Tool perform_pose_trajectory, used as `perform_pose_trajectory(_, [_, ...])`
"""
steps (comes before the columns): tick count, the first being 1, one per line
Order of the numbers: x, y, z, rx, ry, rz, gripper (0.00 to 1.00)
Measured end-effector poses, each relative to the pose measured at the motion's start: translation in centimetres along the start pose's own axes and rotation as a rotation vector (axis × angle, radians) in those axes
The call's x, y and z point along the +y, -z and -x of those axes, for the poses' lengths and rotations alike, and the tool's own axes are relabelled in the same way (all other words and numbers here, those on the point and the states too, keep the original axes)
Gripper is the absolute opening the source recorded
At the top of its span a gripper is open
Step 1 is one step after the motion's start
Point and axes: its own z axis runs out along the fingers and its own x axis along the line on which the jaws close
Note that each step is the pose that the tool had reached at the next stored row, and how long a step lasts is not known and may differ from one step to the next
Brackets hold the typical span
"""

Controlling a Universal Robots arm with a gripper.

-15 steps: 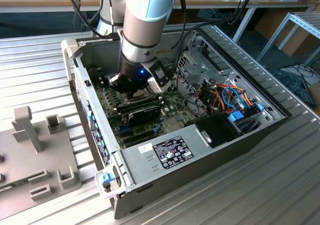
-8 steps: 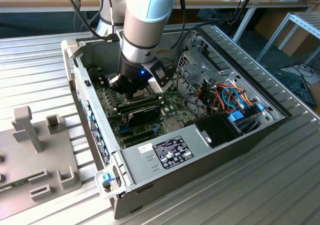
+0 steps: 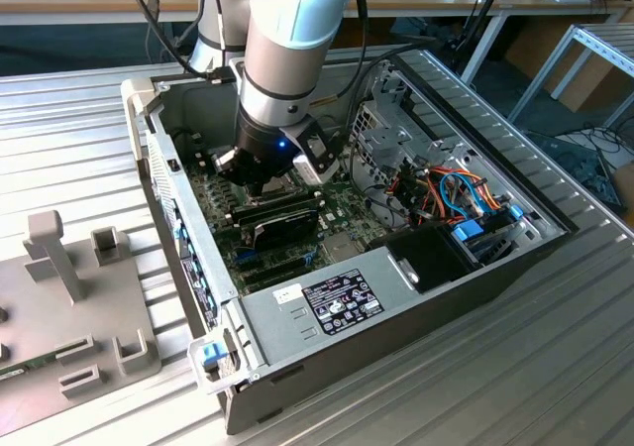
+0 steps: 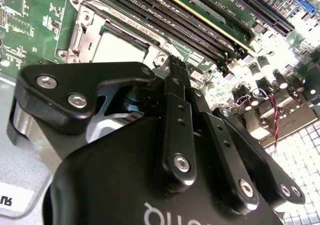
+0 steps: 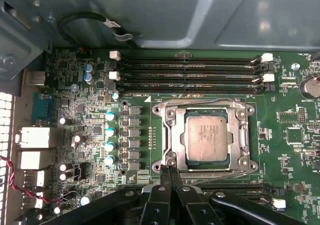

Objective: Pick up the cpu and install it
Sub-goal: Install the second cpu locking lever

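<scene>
The cpu [image 5: 207, 136] is a small silver-grey square lying flat in its socket on the green motherboard [image 5: 290, 150], with the metal socket frame [image 5: 172, 135] around it. In the second wrist view the cpu [image 4: 117, 47] sits just beyond my black fingers. My gripper [image 5: 168, 169] is shut with nothing between its fingers, and its tips sit at the near corner of the socket frame, beside the cpu. The second wrist view shows the gripper [image 4: 173, 64] from behind. In the exterior view the gripper [image 3: 260, 183] is low inside the open computer case [image 3: 149, 168], and the arm hides part of the cpu.
Long black memory slots [image 5: 190, 75] run beside the socket, and a column of capacitors [image 5: 110, 130] stands on its other side. A power supply [image 3: 337, 302] and coloured cables [image 3: 456, 198] fill the case's near and right parts. A grey fixture [image 3: 69, 307] lies outside at the exterior view's left.
</scene>
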Motion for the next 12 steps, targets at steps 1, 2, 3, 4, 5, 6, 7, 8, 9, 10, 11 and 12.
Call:
perform_pose_trajectory(1, [-0.02, -0.12, -0.10, 0.0002, 0.001, -0.0002, 0.11])
perform_pose_trajectory(2, [-0.03, -0.21, -0.16, 0.0002, 0.001, 0.0000, 0.11])
perform_pose_trajectory(3, [-0.05, -0.28, -0.21, 0.0003, 0.001, -0.0002, 0.11])
perform_pose_trajectory(4, [-0.06, -0.35, -0.27, 0.0005, 0.001, -0.0002, 0.11])
perform_pose_trajectory(5, [-0.08, -0.44, -0.33, 0.0005, 0.002, -0.0002, 0.11])
perform_pose_trajectory(6, [-0.11, -0.64, -0.40, 0.0007, 0.003, -0.0002, 0.11])
perform_pose_trajectory(7, [-0.23, -1.37, -0.44, 0.0008, 0.004, -0.0002, 0.11])
perform_pose_trajectory(8, [-0.07, -1.73, -0.45, 0.0008, 0.004, -0.0001, 0.11])
perform_pose_trajectory(9, [-0.03, -1.74, -0.45, 0.0008, 0.004, -0.0002, 0.11])
perform_pose_trajectory(10, [-0.03, -1.78, -0.45, 0.0009, 0.004, -0.0002, 0.11])
perform_pose_trajectory(11, [-0.03, -1.82, -0.45, 0.0008, 0.004, -0.0001, 0.11])
perform_pose_trajectory(12, [-0.04, -1.90, -0.46, 0.0008, 0.004, 0.0000, 0.11])
